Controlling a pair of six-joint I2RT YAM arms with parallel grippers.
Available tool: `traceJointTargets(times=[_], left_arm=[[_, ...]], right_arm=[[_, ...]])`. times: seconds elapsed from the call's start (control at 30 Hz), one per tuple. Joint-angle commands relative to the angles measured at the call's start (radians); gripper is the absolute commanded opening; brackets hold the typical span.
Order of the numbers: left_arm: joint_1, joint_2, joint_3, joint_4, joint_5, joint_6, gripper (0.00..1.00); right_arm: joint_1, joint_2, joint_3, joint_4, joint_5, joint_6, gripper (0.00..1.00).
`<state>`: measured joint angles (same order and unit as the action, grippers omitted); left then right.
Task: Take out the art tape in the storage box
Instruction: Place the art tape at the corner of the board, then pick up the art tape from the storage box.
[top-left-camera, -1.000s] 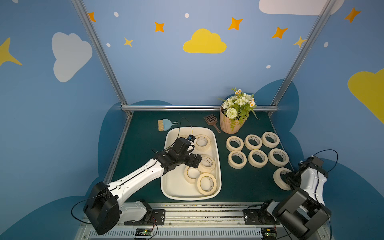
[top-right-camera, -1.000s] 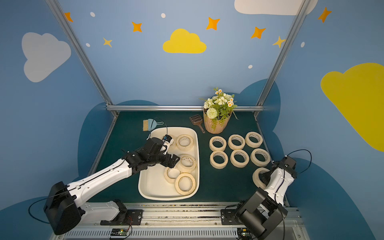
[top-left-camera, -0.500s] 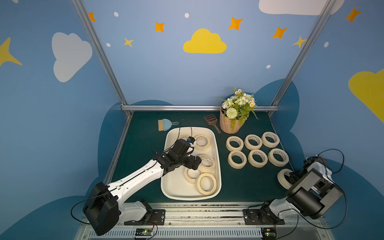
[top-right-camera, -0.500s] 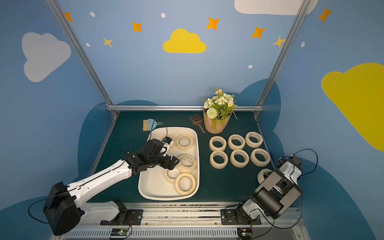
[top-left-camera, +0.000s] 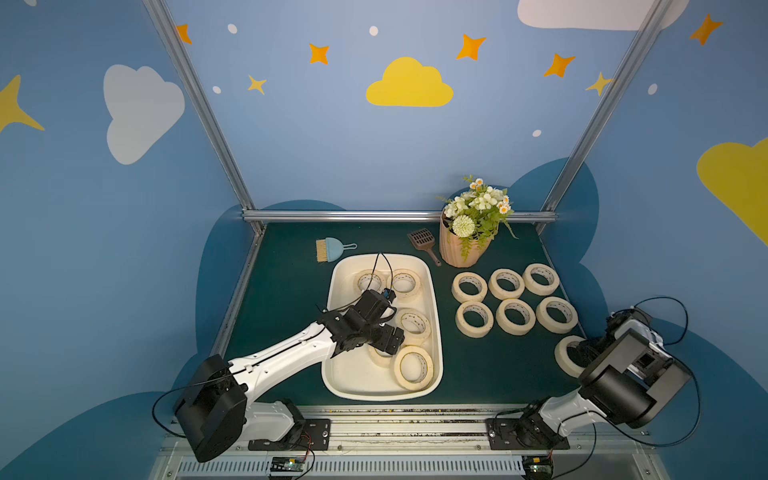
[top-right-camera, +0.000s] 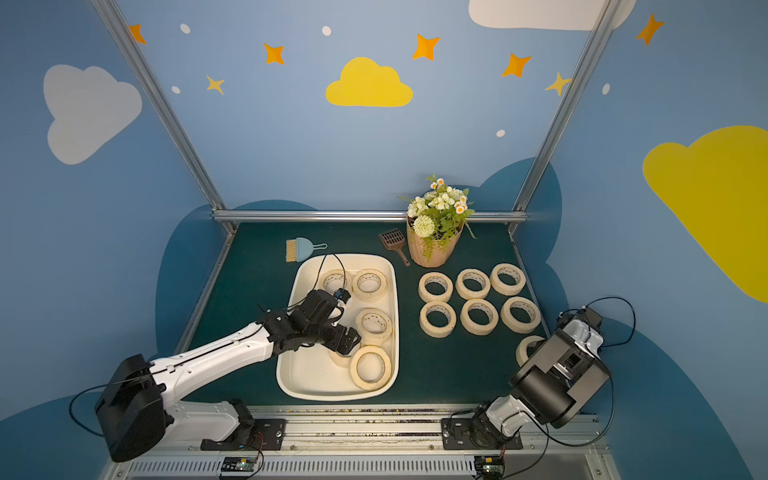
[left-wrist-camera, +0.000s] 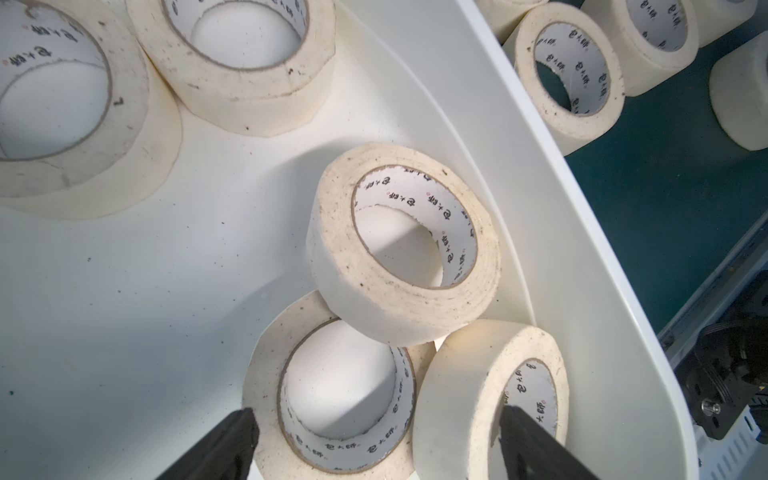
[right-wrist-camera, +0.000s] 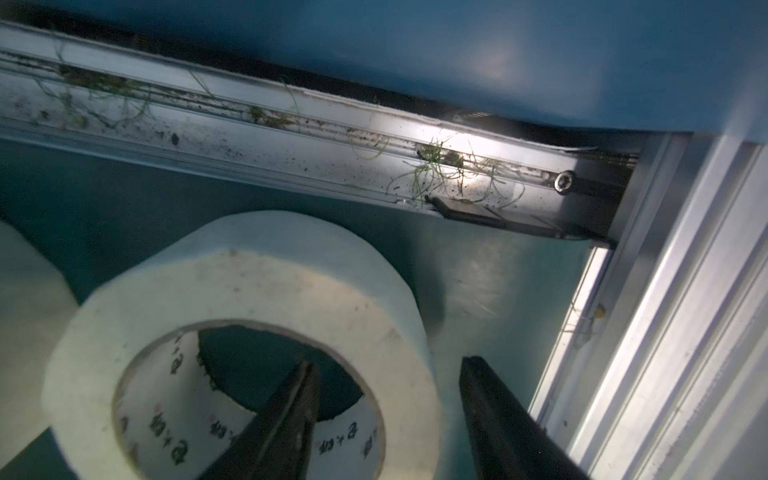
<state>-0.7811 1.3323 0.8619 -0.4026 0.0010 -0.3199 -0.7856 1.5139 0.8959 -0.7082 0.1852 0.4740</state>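
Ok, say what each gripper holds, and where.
Nothing: left gripper open over the storage box; right gripper open, straddling the wall of a roll.

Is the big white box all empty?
No, five art tape rolls lie inside the storage box in a top view.

So the storage box (top-left-camera: 353, 379) sits mid-desk (top-left-camera: 286, 291) with five art tape rolls (top-left-camera: 415, 385) inside, my left tool (left-wrist-camera: 376, 411) over them. Right of it are six rolls (top-left-camera: 515, 331) in two rows, and a seventh roll (top-left-camera: 561, 357) lies nearer the front at my right tool (right-wrist-camera: 388, 363). The flower pot (top-left-camera: 459, 249), scoop (top-left-camera: 422, 239) and brush (top-left-camera: 328, 250) are behind.
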Motion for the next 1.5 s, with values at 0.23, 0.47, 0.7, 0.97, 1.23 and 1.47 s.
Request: traceJointTargets(times=[0.23, 0.47, 0.7, 0.97, 1.23, 1.47], left_arm=[[-0.002, 0.087, 0.054, 0.003, 0.008, 0.004, 0.94], [-0.011, 0.163, 0.103, 0.005, 0.028, -0.004, 0.94], [-0.023, 0.204, 0.148, 0.015, -0.020, -0.032, 0.93], [0.015, 0.368, 0.313, -0.038, -0.118, -0.012, 0.91], [0.035, 0.511, 0.363, -0.060, -0.078, -0.011, 0.55], [0.034, 0.480, 0.373, -0.094, -0.117, 0.004, 0.16]], right_arm=[[0.382, -0.269, 0.031, -0.143, 0.070, 0.010, 0.76], [0.704, -0.396, -0.027, -0.223, -0.033, 0.056, 0.77], [1.018, -0.408, -0.034, -0.308, 0.036, 0.104, 0.78], [1.107, -0.422, -0.022, -0.330, 0.045, 0.116, 0.78], [1.308, -0.449, 0.031, -0.413, 0.057, 0.159, 0.78], [1.505, -0.327, 0.102, -0.331, -0.032, 0.206, 0.78]])
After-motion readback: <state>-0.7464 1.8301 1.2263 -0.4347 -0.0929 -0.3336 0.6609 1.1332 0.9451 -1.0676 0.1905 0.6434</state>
